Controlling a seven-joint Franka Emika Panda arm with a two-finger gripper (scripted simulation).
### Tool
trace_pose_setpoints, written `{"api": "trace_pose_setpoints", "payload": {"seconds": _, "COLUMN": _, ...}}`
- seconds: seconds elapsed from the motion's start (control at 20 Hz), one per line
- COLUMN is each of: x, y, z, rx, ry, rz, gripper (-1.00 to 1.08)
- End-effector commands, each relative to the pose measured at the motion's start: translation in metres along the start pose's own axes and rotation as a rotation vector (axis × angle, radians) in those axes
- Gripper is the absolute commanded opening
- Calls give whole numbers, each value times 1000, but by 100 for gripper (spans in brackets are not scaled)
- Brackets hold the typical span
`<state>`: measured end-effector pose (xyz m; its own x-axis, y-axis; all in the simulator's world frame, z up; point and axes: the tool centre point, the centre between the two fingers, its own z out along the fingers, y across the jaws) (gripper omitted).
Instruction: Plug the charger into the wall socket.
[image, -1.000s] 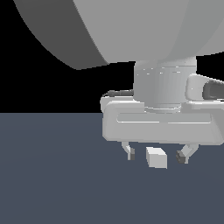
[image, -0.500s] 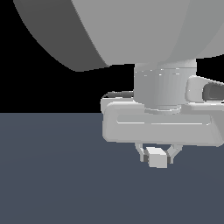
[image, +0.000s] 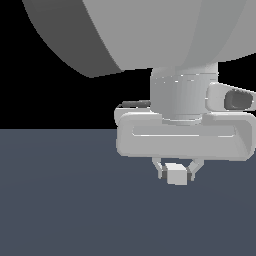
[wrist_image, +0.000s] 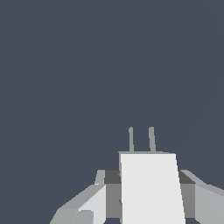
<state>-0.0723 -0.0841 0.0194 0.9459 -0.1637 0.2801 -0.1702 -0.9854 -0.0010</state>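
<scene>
The charger (image: 176, 173) is a small off-white block held between the two fingers of my gripper (image: 176, 172), just above the dark blue-grey floor. In the wrist view the charger (wrist_image: 151, 186) fills the space between the dark finger pads (wrist_image: 112, 177), and two thin grey prongs (wrist_image: 141, 139) stick out of its far end. The gripper is shut on the charger. The wall socket is out of view in both frames.
The arm's large grey body (image: 150, 30) fills the upper part of the exterior view, with the hand housing (image: 185, 137) below it. Flat dark blue-grey floor (image: 60, 200) lies all around, under a black background.
The fingers have come together on the charger: a second ago they stood wide apart on either side of it, now they press against it. The hand has moved a little up and to the left in the exterior view, carrying the charger with it.
</scene>
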Motion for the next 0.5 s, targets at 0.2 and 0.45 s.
{"api": "trace_pose_setpoints", "payload": {"seconds": 0.2, "x": 28, "y": -8, "z": -15, "rx": -7, "ry": 2, "rz": 31, "gripper": -100}}
{"api": "trace_pose_setpoints", "payload": {"seconds": 0.45, "x": 60, "y": -15, "z": -31, "rx": -18, "ry": 2, "rz": 68, "gripper": -100}}
